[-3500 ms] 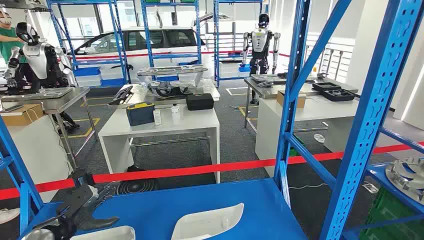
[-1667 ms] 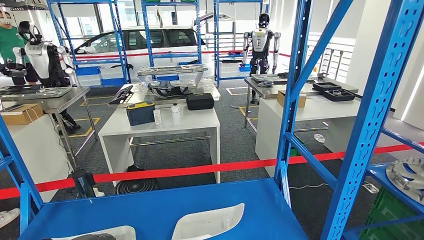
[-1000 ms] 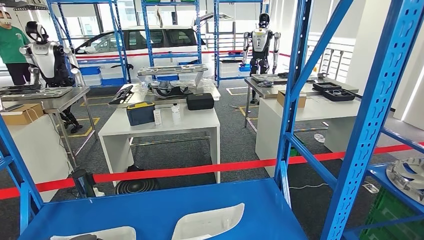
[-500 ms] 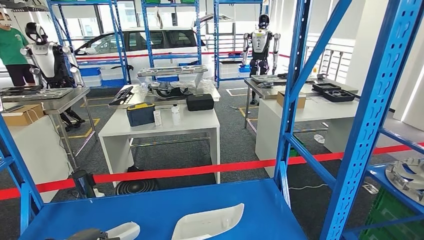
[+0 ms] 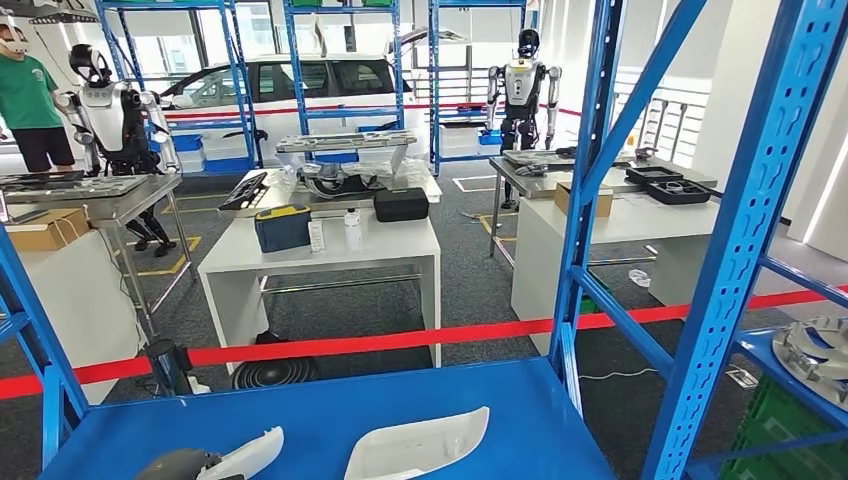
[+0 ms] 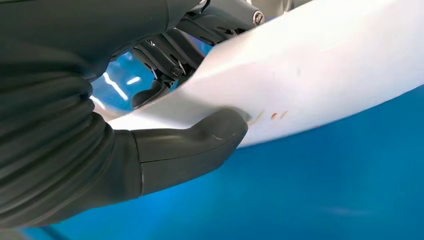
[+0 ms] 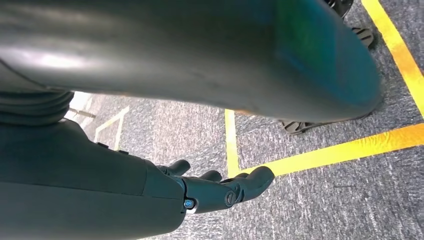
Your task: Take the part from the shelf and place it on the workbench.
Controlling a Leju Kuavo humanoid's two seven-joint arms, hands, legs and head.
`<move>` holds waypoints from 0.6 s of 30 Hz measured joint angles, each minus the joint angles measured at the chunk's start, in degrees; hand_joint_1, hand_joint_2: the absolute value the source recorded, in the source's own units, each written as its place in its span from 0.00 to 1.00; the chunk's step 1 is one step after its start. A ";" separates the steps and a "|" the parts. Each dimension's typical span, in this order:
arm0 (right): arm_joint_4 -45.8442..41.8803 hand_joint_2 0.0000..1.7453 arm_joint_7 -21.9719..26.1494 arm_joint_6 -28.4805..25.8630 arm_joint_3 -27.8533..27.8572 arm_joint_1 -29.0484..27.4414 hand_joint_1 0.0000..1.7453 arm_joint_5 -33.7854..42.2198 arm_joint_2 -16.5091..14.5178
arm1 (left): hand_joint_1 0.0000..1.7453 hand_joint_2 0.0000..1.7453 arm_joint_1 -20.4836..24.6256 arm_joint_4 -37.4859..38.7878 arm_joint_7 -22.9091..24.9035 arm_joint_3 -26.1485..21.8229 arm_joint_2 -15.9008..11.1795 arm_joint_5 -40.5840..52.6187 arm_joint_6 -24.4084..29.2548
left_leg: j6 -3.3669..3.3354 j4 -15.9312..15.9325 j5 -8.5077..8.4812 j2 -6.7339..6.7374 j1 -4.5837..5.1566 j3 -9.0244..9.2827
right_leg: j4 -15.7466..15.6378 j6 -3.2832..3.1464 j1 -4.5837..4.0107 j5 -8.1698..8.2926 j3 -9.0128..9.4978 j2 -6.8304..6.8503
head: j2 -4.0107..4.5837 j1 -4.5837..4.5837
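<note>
Left hand (image 6: pixel 165 125) clamps the white part (image 5: pixel 243 457), largely cut off at the near edge. Blue shelf (image 5: pixel 330 415) beneath. Right hand (image 7: pixel 220 187) hangs over grey floor (image 7: pixel 325 200), fingers apart, holding nothing.

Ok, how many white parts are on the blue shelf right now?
2. One white part at the front left, gripped by the left hand; another white part lies free near the middle. More may sit below the head view's edge.

Cut off at the head view's bottom edge: left hand (image 5: pixel 180 465) gripping glossy white curved plastic part (image 5: pixel 245 455), second white curved shell (image 5: pixel 415 447) alongside. Fingers (image 6: pixel 165 60) half-hidden behind part in wrist view.
</note>
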State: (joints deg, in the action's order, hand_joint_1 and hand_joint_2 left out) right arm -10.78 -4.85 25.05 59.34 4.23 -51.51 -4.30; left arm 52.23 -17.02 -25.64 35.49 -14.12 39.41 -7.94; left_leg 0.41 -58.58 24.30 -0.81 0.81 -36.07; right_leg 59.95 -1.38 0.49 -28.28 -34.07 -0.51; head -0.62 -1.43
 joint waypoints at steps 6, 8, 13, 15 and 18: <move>0.00 0.00 0.07 0.00 0.87 0.03 0.00 0.63 -0.04 | 1.00 1.00 -0.95 -3.05 -6.94 -5.80 1.95 -10.26 10.33 | 0.00 -0.07 0.00 0.03 0.00 -0.06 | -0.02 0.00 0.00 0.01 -0.05 -0.02 | 0.00 0.01; 0.00 0.00 0.06 0.00 1.15 0.05 0.00 0.85 -0.10 | 1.00 1.00 -1.01 -5.94 -9.02 -9.49 2.54 -14.28 9.95 | -0.02 -0.07 0.02 0.02 0.00 -0.07 | -0.04 0.00 0.00 0.01 -0.05 -0.02 | -0.01 0.01; 0.00 0.00 0.06 0.00 1.74 0.05 0.00 1.13 -0.25 | 1.00 1.00 -1.09 -12.18 -9.42 -14.91 3.22 -16.11 8.62 | -0.07 -0.06 0.07 0.03 0.00 -0.08 | -0.06 0.03 0.00 -0.01 -0.04 -0.02 | 0.00 0.01; 0.00 0.00 0.06 -0.01 1.97 0.05 0.00 1.13 -0.28 | 1.00 1.00 -1.23 -13.41 -9.50 -15.84 3.37 -16.13 8.55 | -0.07 -0.06 0.07 0.03 0.00 -0.08 | -0.06 0.03 -0.01 -0.02 -0.04 -0.02 | -0.01 0.01; 0.00 0.00 0.05 0.00 2.22 0.04 0.00 1.14 -0.30 | 1.00 1.00 -1.46 -14.69 -9.79 -16.61 3.50 -16.13 8.57 | -0.07 -0.06 0.07 0.03 0.00 -0.08 | -0.06 0.03 -0.01 -0.02 -0.04 -0.02 | -0.01 0.01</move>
State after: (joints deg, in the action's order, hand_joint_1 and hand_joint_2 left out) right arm -10.78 -4.79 25.05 61.57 4.27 -50.37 -4.60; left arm 50.77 -31.71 -35.43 18.88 -10.63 23.28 0.63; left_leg 0.34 -58.64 24.37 -0.78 0.81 -36.15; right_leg 59.88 -1.35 0.48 -28.30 -34.11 -0.53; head -0.63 -1.42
